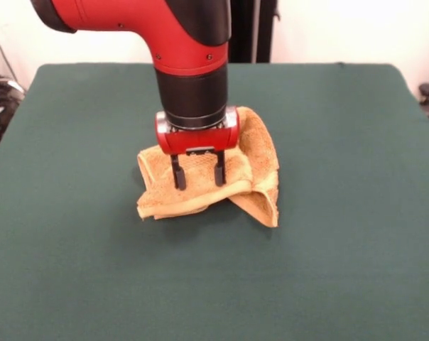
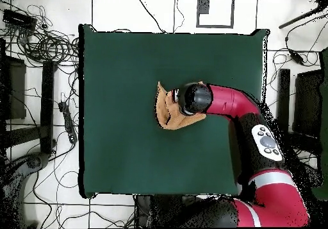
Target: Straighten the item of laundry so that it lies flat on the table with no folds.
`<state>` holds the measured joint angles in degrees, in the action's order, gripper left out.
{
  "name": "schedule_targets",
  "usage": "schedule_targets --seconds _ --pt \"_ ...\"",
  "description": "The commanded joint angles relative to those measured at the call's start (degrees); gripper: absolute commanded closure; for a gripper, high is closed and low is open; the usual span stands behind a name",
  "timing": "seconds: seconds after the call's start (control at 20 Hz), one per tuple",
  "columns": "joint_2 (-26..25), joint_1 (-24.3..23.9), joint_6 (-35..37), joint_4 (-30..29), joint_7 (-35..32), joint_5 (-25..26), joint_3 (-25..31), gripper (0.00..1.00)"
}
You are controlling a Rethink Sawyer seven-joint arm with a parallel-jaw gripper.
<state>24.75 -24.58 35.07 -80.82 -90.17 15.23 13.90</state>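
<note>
The item of laundry (image 1: 259, 162), a mustard-yellow terry towel, lies crumpled and folded over itself near the middle of the table (image 1: 72, 270). One edge is rolled along its front and a flap hangs toward the right corner. My gripper (image 1: 199, 181) points straight down over the towel's left half. It is open, with both black fingers (image 1: 177, 175) spread apart and their tips at the cloth's surface. In the overhead view, the towel (image 2: 164, 112) sticks out left of the arm's wrist (image 2: 194, 98), which covers the rest of it on the green table (image 2: 122, 149).
Green cloth spreads wide on every side of the towel. Cables and dark equipment (image 2: 45, 53) lie on the floor off the table's left edge in the overhead view. The arm's red links (image 2: 256, 136) cross the table's lower right corner.
</note>
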Motion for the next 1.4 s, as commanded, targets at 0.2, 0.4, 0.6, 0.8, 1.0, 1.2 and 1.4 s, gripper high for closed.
schedule_targets --seconds 0.2,0.4,0.6,0.8,1.0,1.2,1.4 --pt "8.8 -0.7 13.3 -6.7 1.8 -3.0 4.5 0.0" --pt "8.7 -1.2 14.4 -6.2 1.8 -3.4 5.3 0.0" --pt "8.0 -1.8 10.7 -7.2 1.7 -2.1 5.6 0.0" --pt "7.3 -1.8 9.5 -7.1 1.2 -1.8 5.9 0.0" --pt "6.4 -0.3 6.9 -6.4 -2.0 -1.4 4.9 0.0" --pt "6.1 2.5 3.3 -6.3 -7.1 -1.0 3.0 0.0" --pt "6.2 6.0 1.5 -5.8 -12.0 -1.0 0.1 0.0"
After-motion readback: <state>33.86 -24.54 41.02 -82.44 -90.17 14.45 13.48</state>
